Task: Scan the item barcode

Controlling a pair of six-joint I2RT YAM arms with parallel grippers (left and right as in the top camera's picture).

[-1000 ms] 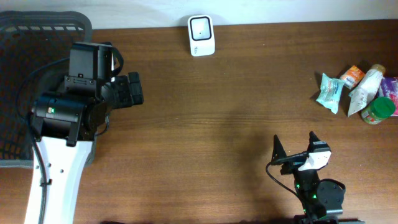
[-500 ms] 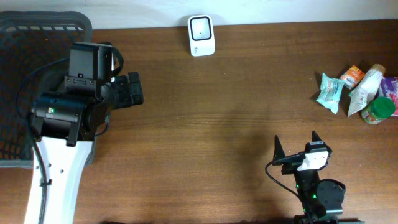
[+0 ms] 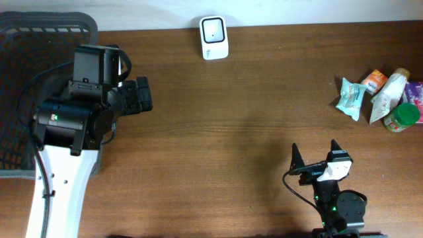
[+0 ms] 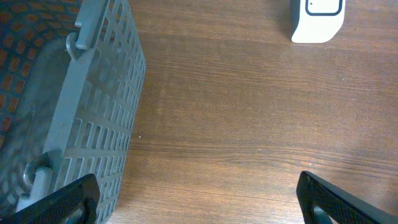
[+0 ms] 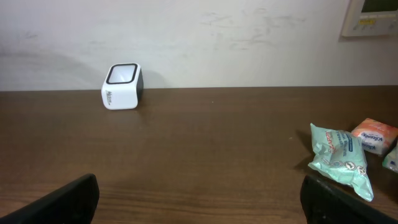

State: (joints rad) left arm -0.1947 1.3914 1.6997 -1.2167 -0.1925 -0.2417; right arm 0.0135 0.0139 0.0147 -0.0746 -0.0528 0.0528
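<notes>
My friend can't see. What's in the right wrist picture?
A small white scanner sits far back on a brown table, by a pale wall. A teal packet and an orange packet lie at the right. The open right gripper frames the bottom corners, holding nothing.

Dark wooden table, scuffed off-white wall, beige wall panel top right

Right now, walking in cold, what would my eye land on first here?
Probably the bulky black-and-white left arm at the table's left side, next to a grey mesh basket. Next comes the small white scanner, standing alone at the far edge. Last is the bright huddle of packets with a green-lidded container at the right edge.
</notes>
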